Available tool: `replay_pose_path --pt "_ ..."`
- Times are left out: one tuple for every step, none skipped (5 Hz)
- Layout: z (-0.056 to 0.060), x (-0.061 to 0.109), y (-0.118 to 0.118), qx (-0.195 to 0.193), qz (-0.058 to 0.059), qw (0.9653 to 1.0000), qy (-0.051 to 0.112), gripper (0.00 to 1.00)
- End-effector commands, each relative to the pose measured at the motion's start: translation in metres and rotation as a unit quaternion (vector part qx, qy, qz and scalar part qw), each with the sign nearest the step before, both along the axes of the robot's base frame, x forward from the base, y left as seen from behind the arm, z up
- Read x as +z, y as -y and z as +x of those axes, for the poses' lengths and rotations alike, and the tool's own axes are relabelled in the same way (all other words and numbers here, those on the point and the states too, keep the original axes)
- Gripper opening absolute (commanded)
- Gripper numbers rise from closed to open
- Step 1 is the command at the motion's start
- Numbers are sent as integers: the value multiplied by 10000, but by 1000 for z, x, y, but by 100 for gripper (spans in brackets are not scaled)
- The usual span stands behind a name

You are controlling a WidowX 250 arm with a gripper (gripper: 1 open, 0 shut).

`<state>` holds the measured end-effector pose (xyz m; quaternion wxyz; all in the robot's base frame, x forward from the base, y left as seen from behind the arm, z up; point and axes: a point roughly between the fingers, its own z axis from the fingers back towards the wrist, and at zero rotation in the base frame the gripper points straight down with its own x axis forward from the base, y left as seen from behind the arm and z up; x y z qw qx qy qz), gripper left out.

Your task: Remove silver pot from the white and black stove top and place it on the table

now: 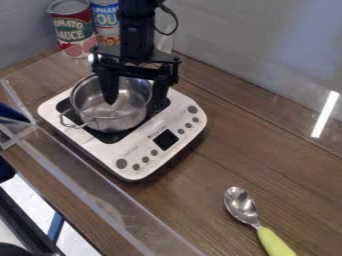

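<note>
The silver pot (110,108) sits on the black plate of the white stove top (144,160), toward ten o'clock from the middle of the view, one small side handle pointing to about seven o'clock. The stove's display and round buttons lie from four to six o'clock of the pot. Over the pot's upper part hangs the black pincer (136,88), jaws spread wide open and nothing gripped; whether a fingertip touches the rim, I cannot tell. Its arm rises toward twelve o'clock. The stove rests on the brown wooden bench (241,135), beside the clear plastic edging (94,195) that runs down toward six o'clock. Beyond the pot, at eleven to twelve o'clock, stand two food cans, a tomato sauce can (72,27) and a blue one (107,14). At five o'clock lies a metal spoon (242,206) with a green handle.
</note>
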<state>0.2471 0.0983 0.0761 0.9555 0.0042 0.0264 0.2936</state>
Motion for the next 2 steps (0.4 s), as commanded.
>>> replay_pose_path --pt "13 20 -2 178 116 9994 276 100" --pt "19 21 0 351 77 9990 284 100"
